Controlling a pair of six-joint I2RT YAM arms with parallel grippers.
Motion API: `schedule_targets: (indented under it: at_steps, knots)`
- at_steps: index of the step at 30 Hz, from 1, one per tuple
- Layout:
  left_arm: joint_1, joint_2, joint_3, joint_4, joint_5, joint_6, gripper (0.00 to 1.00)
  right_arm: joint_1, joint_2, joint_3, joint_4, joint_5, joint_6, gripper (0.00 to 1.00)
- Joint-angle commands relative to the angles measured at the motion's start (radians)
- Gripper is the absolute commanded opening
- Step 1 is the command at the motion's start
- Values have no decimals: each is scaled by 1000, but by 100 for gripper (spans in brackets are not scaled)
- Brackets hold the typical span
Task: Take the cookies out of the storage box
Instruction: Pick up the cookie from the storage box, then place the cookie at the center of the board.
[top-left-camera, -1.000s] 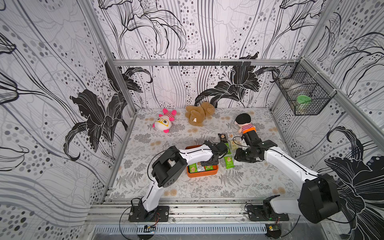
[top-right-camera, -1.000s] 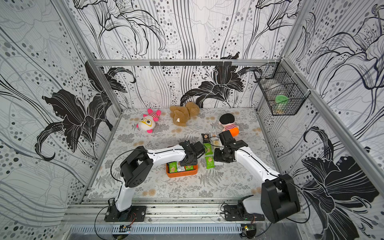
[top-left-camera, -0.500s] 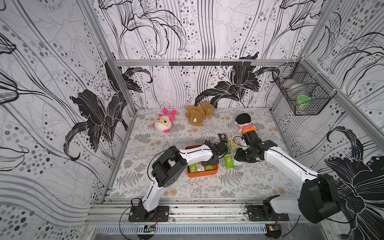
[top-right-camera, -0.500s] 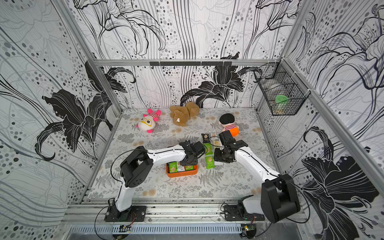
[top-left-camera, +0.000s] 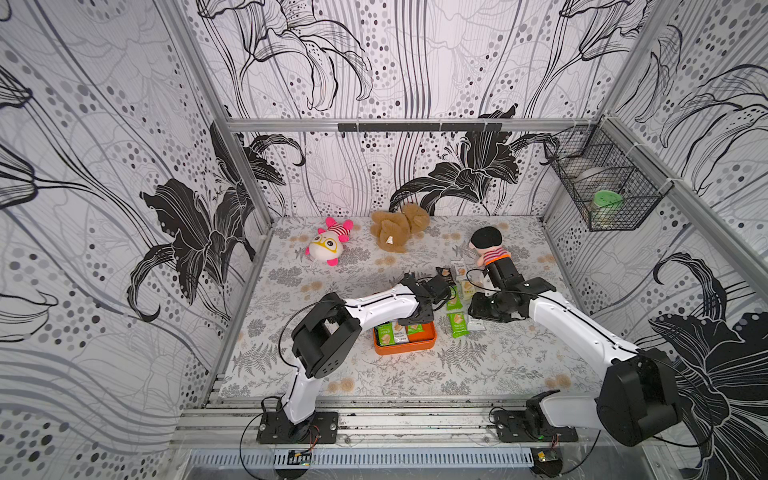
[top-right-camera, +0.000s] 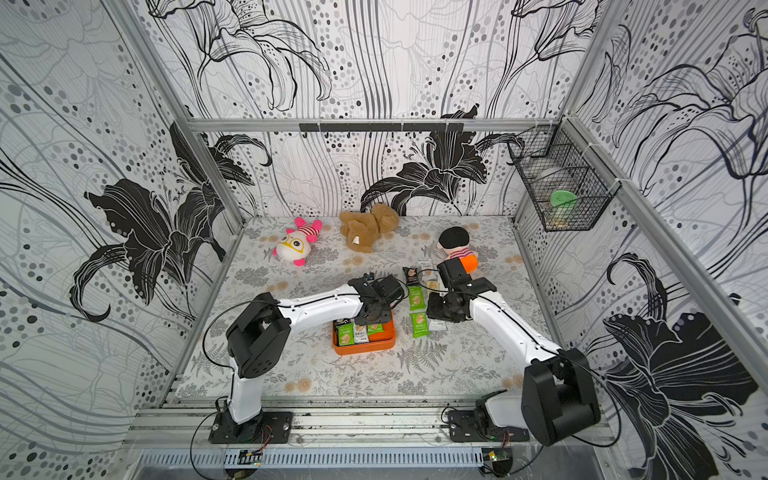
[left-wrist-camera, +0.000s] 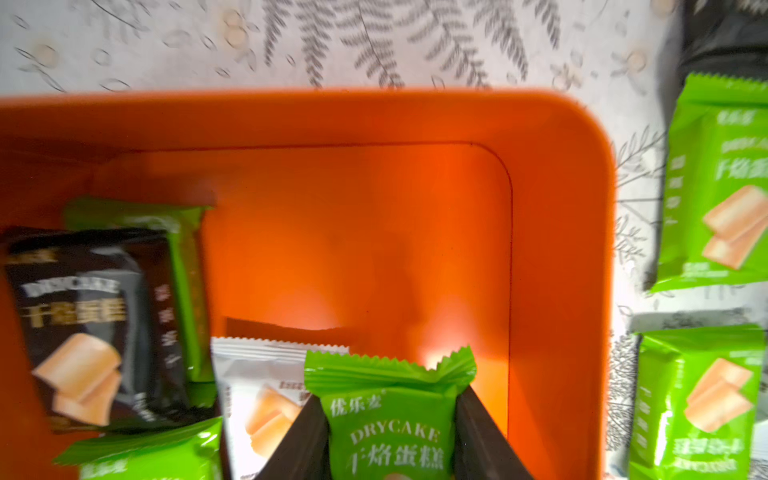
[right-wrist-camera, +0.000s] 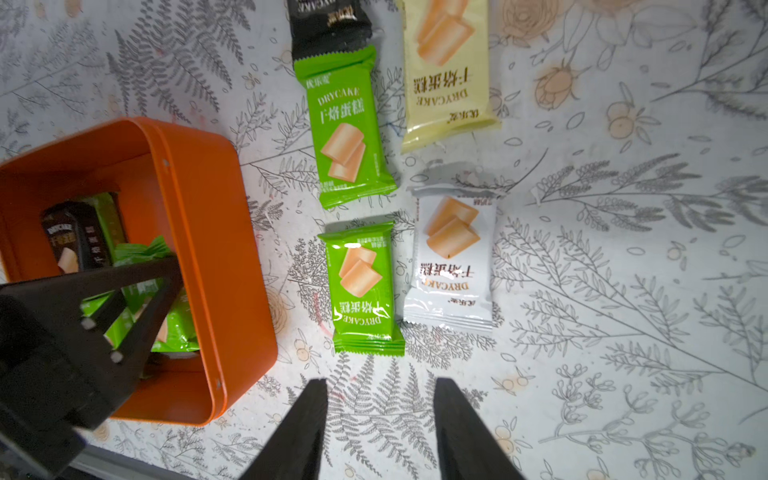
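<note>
One storage box (top-left-camera: 405, 347), three plush toys (top-left-camera: 392, 232)

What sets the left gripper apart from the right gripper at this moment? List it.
Grip: the left gripper is shut on a green cookie packet; the right gripper stands open and empty.
Place: the left gripper reaches into the storage box; the right gripper hangs over the table, near the cookies already laid out there.
Shared: both have black tapered fingers and point down.
</note>
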Motion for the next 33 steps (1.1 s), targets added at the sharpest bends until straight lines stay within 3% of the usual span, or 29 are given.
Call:
schedule_targets:
  at_steps: [1,10,19,27,33]
  knots:
    - [18,-38,29,-31,-42,27,38,-3,14,37,-25,-2,14,47]
    - [117,-137,40,-77,-70,102,38,-3,64,97,-11,-46,18,47]
    - [373,-257,-63,-42,-55,295,38,-2,137,159,67,-116,104,46]
    - [563,-190,-97,49,16,436,38,3,139,165,87,-87,169,46]
    - [620,-98,-109,118,57,450,37,11,121,140,80,-64,196,46]
